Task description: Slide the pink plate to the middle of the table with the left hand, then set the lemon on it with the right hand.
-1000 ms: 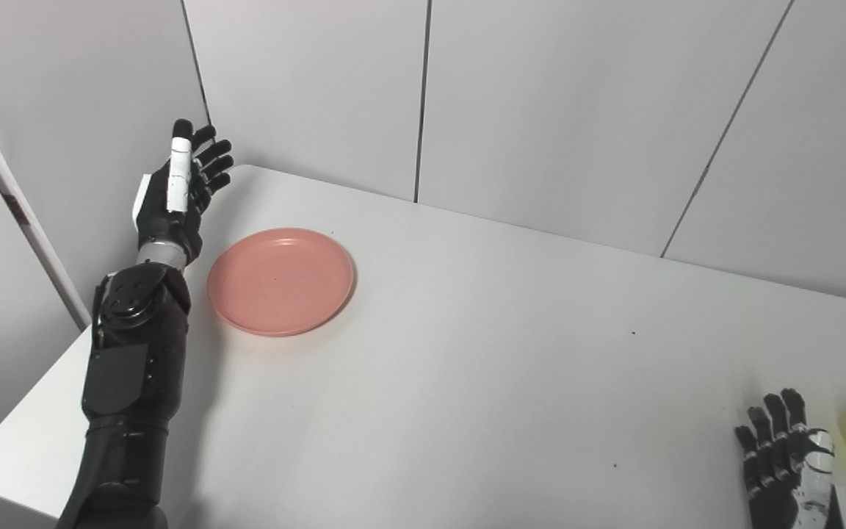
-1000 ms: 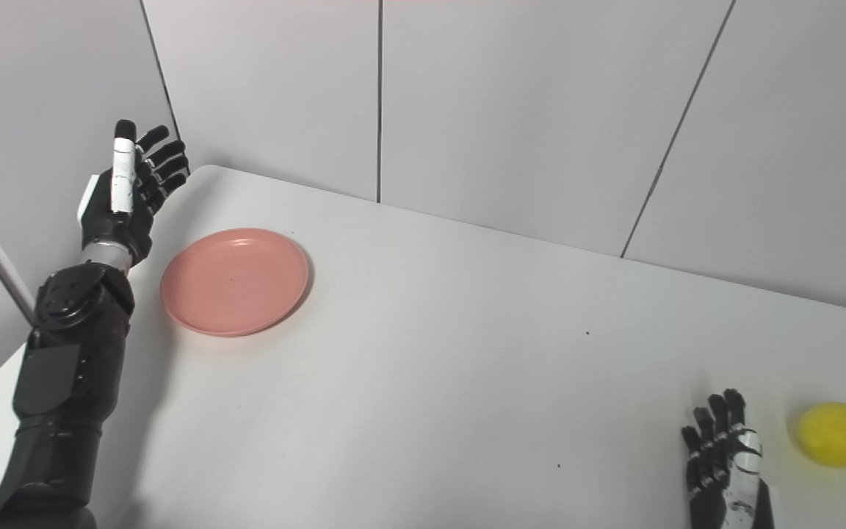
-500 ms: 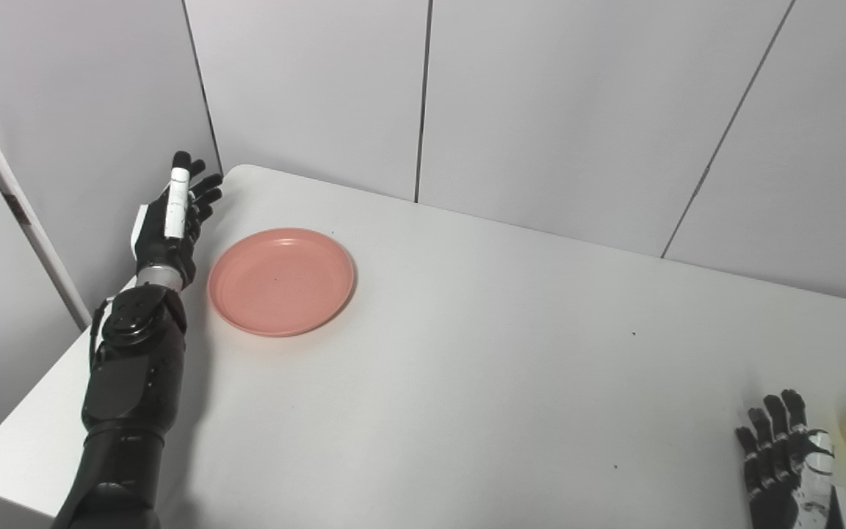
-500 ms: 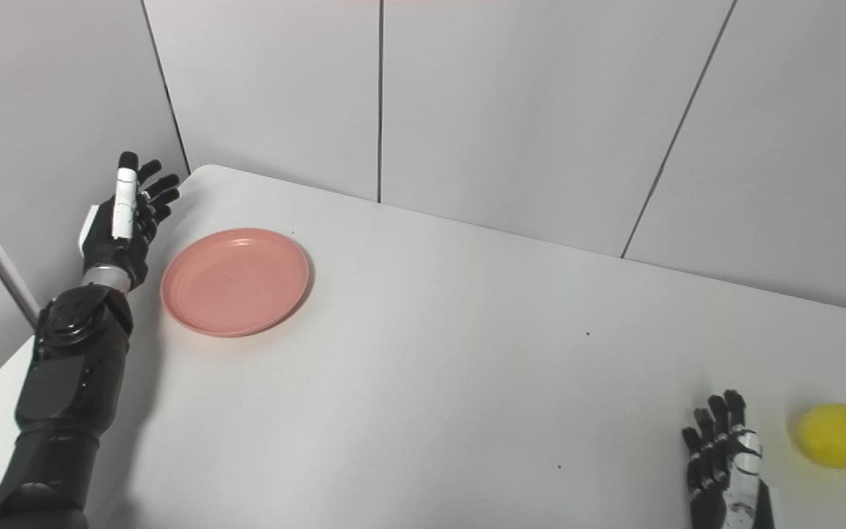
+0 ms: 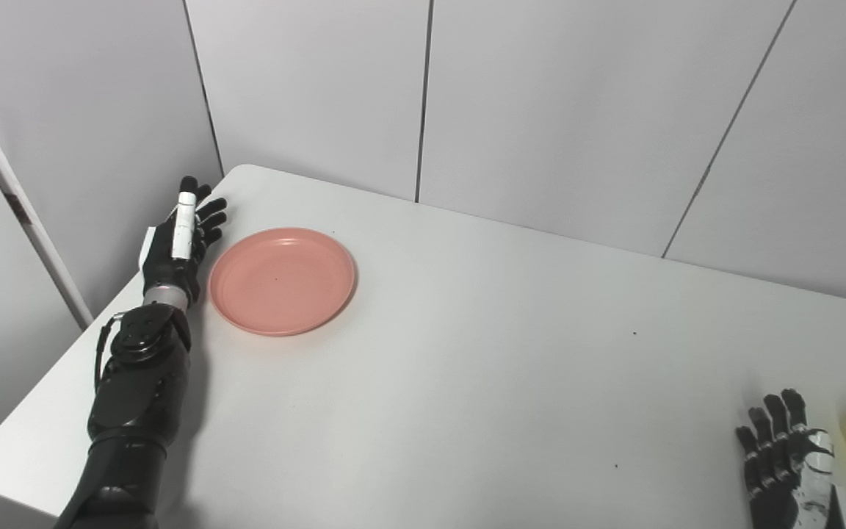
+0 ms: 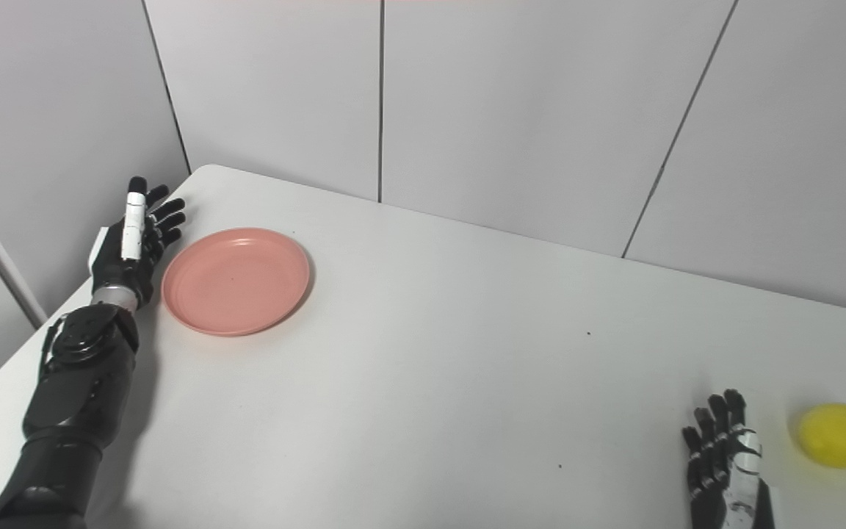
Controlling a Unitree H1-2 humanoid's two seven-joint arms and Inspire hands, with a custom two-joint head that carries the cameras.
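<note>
The pink plate point(image 5: 282, 280) lies flat at the far left of the white table point(image 5: 467, 367). My left hand point(image 5: 181, 239) is open just left of the plate's rim, fingers stretched toward the back corner, close to the tabletop; whether it touches the plate I cannot tell. A yellow lemon point(image 6: 836, 434) rests near the table's front right. My right hand point(image 6: 725, 459) is open beside it on the left, apart from it, partly cut off by the bottom edge.
Grey wall panels point(image 5: 540, 103) stand close behind the table and along its left side. The table's left edge point(image 5: 41, 397) runs just beside my left forearm. A wide stretch of bare tabletop lies between the plate and the lemon.
My left hand has come down from in front of the left wall to table level beside the plate. The plate, the lemon and my right hand have not moved.
</note>
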